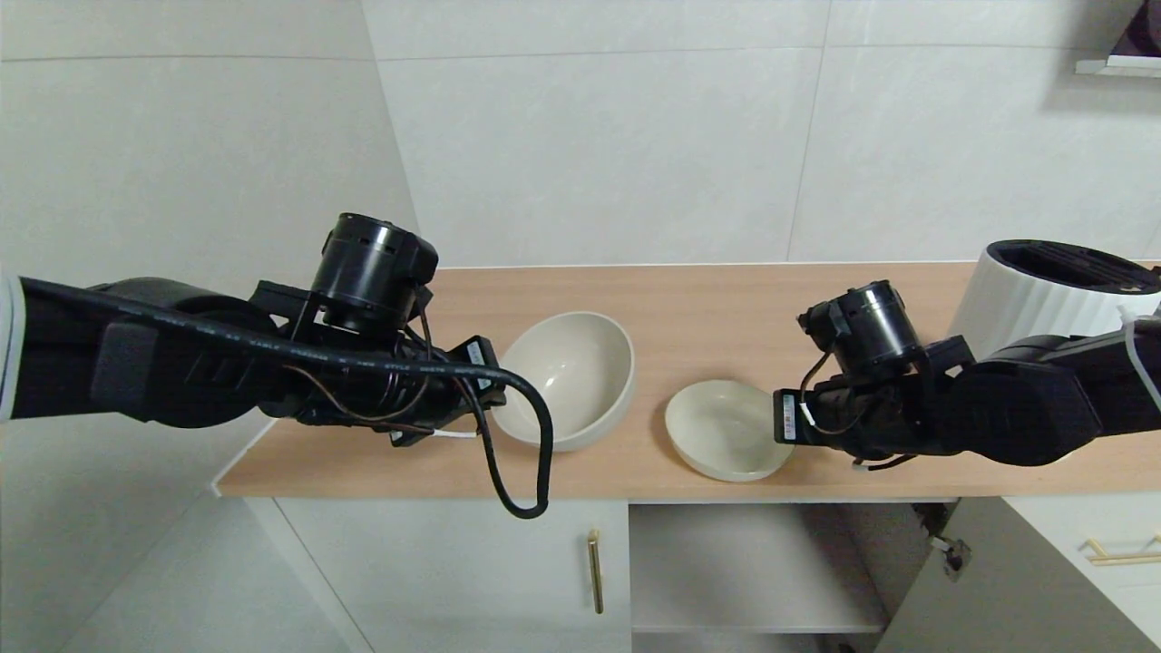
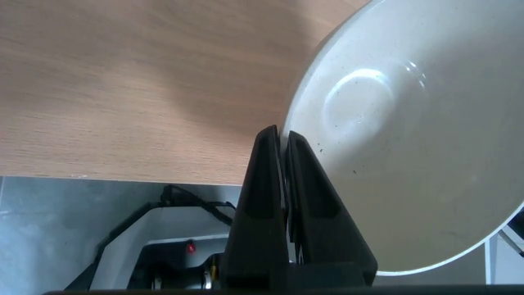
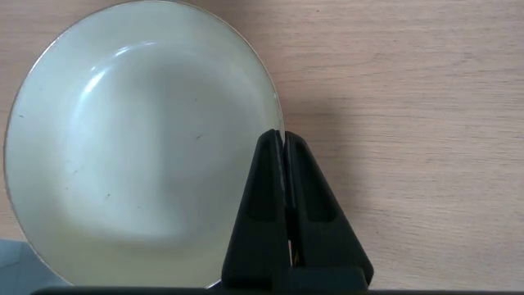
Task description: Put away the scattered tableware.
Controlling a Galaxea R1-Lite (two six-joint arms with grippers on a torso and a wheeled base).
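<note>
A large cream bowl is tilted over the wooden countertop, its opening turned toward me. My left gripper is shut on its left rim; the left wrist view has the bowl beside the closed fingers. To its right, a smaller shallow cream dish tilts at the counter's front edge, and my right gripper is shut on its right rim. The right wrist view gives the dish with the gripper pinching its edge. Whether either piece still touches the counter I cannot tell.
A white ribbed container stands at the counter's right end behind my right arm. Below the counter is an open cabinet shelf, with a closed door and brass handle to its left and an open door on the right.
</note>
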